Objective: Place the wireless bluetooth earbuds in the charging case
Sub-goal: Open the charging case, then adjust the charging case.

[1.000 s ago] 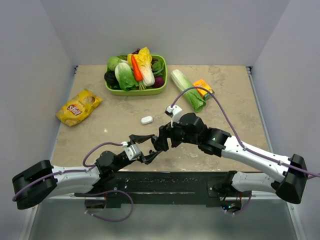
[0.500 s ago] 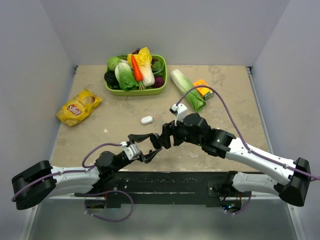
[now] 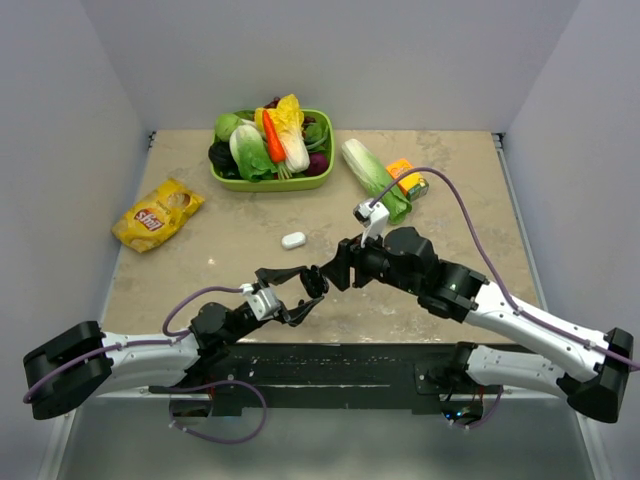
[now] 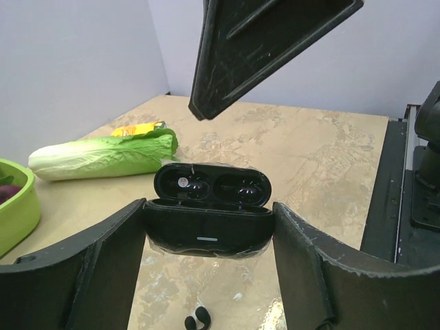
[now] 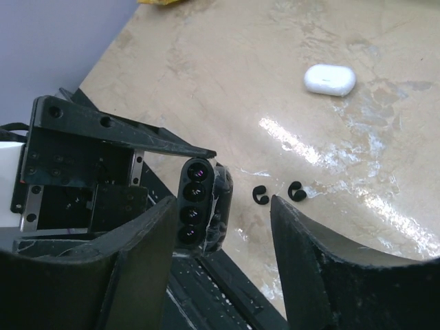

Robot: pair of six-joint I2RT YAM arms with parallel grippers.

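My left gripper is shut on the black charging case and holds it above the table with its lid open; both wells look empty. The case also shows in the right wrist view. Two black earbuds lie on the table just beyond it; one shows under the case in the left wrist view. My right gripper is open and empty, hovering right by the case. A closed white case lies farther back. No white earbuds show.
A green basket of vegetables stands at the back. A napa cabbage and an orange box lie at the back right. A yellow chips bag lies at the left. The black base rail runs along the near edge.
The right arm has shifted right and a little back, its wrist rising. Its open gripper stays near the case. The left arm and the case have not moved.
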